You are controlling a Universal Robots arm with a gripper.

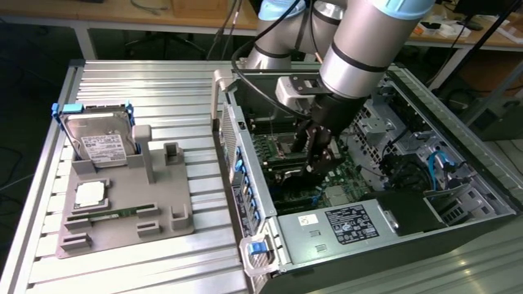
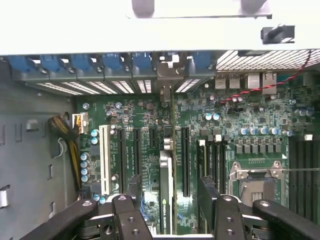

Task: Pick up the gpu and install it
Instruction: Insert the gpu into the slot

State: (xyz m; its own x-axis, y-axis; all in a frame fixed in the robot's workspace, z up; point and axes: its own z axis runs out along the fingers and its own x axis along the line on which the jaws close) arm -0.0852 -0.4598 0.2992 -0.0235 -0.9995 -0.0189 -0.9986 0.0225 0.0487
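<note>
The gpu stands on edge in a long motherboard slot, seen from above as a thin dark card. Its metal bracket sits at the case's rear slot wall, among blue clips. My gripper hangs straight over the card and is open. One black finger is on each side of the card, with a clear gap between each finger and the card. In the exterior view, my gripper reaches down inside the open computer case, low over the motherboard.
A grey fixture on the slatted table to the exterior view's left holds a hard drive, a processor chip and a green memory stick. A power supply, drive cages and cables crowd the case around the arm.
</note>
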